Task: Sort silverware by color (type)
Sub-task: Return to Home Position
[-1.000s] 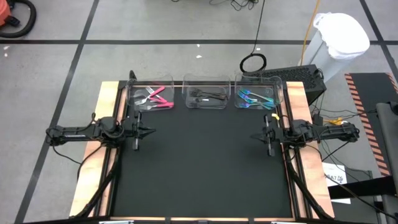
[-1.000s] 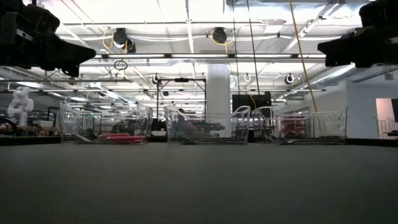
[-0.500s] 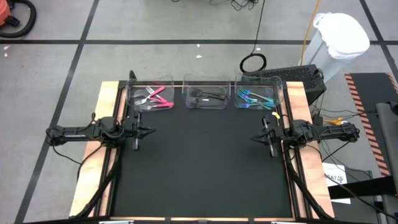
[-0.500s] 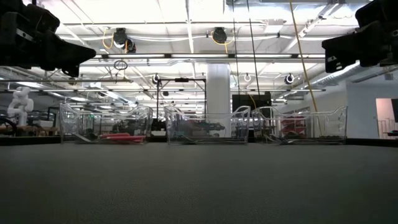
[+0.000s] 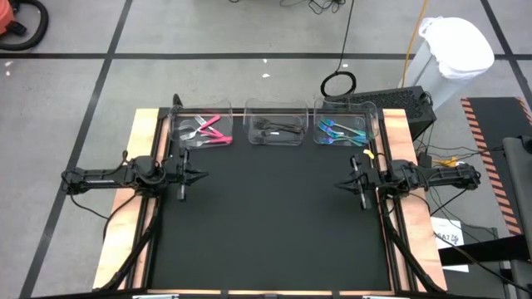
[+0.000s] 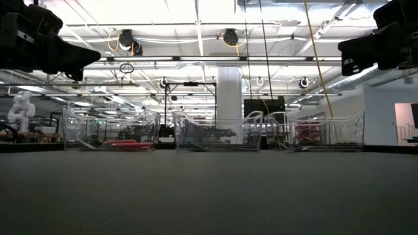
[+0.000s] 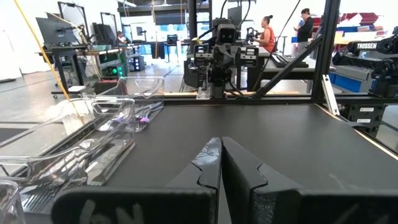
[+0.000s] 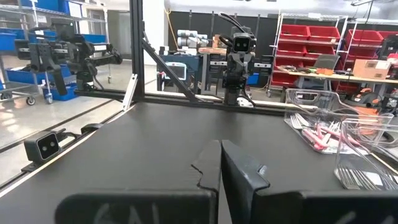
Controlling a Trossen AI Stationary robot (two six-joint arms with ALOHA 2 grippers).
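Change since a second ago is confined to the right hand (image 5: pixel 341 184). It now sits very slightly farther back toward the right edge of the bench (image 5: pixel 274 232) than it did then, and in the low view its dark bulk sits slightly closer to the upper right corner. Against half a second ago it shows no difference. The left hand (image 5: pixel 199 175) is where it was in both earlier high views, over the bench's left edge and pointing inward at the other arm.

Both hands are clenched with nothing between the fingers. Each wrist view shows the two dark fingers pressed together along their length, over bare black bench.

The silverware has not moved. At the far edge of the bench stand three clear bins in a row. The pink-handled forks (image 5: pixel 211 130) lie in the left bin (image 5: pixel 176 124). The black pieces (image 5: pixel 278 129) lie in the middle bin (image 5: pixel 277 105). The teal-handled pieces (image 5: pixel 339 130) lie in the right bin (image 5: pixel 374 124). The pieces overlap inside each bin, so I cannot count them. Both hands are well apart from the bins, nearer the middle of the bench's sides. The low view shows the pink handles as a low red streak in the leftmost bin.
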